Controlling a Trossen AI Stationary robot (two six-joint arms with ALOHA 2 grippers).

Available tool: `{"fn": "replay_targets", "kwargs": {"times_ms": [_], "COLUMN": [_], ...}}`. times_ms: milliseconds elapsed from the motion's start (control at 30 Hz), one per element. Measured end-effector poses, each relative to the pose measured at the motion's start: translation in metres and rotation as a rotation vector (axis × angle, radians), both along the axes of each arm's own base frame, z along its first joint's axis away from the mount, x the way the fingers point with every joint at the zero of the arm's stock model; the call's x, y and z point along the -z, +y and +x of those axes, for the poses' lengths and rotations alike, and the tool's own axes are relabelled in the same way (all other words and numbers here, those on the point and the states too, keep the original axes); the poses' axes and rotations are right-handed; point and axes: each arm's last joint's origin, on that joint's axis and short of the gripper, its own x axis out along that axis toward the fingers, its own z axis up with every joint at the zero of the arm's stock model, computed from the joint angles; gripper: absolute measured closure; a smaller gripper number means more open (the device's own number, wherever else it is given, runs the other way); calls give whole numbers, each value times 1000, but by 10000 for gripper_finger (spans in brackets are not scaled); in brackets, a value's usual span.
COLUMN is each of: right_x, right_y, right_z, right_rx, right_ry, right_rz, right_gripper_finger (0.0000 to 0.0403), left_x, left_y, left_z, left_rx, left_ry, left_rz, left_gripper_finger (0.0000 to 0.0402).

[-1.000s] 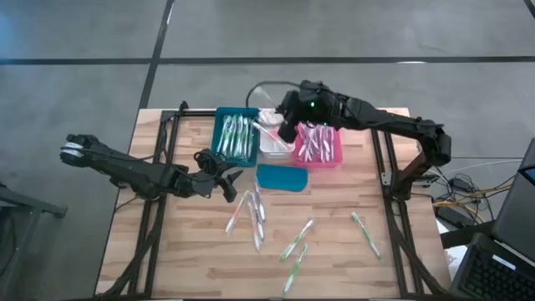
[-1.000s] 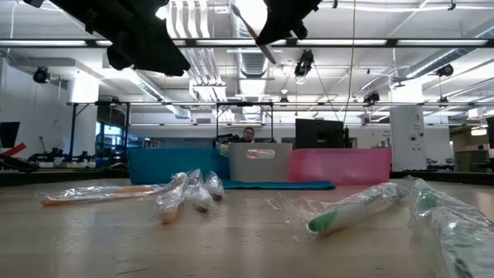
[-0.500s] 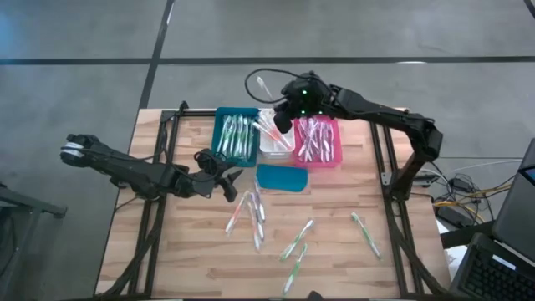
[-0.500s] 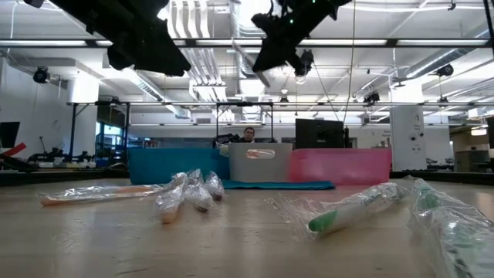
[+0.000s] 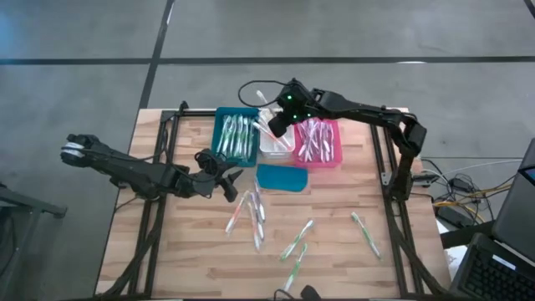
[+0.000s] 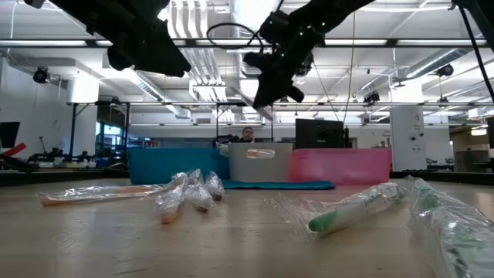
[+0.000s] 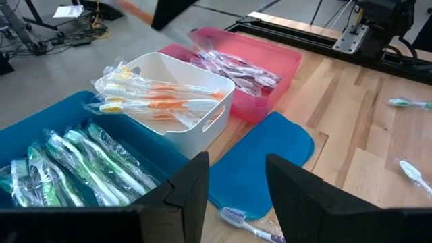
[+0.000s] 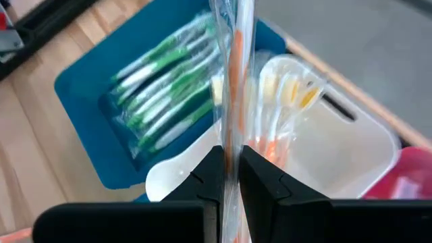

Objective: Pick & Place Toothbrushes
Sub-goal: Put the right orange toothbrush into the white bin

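Probably an open-plan lab: ceiling ducts (image 6: 193,31), distant monitors (image 6: 316,133).

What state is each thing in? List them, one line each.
Right gripper: shut on an orange toothbrush, above the white bin.
Left gripper: open, empty.
Blue bin: holds green toothbrushes.
Pink bin: holds pink toothbrushes.
Loose toothbrushes: lying on the table.

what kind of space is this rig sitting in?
Looks like an open-plan lab or industrial workspace: exposed ceiling ducts and strip lights, a person at a monitor beyond the table, bare concrete floor around the wooden table.
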Motion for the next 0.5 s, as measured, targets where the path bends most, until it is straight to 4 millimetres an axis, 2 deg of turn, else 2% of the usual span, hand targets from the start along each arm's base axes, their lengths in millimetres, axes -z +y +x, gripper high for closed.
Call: {"fn": "replay_targets", "kwargs": {"times_ms": [500], "right_x": [49], "right_y": [-4], "right_z": [13], "right_rx": [17], "right_ry": [128], "right_rz": [140], "right_gripper_finger": [378], "left_x": [0], "left_y": [0], "left_z": [0], "left_rx": [1], "left_ry": [2], "left_rz": [0], "left_gripper_finger": [250]}}
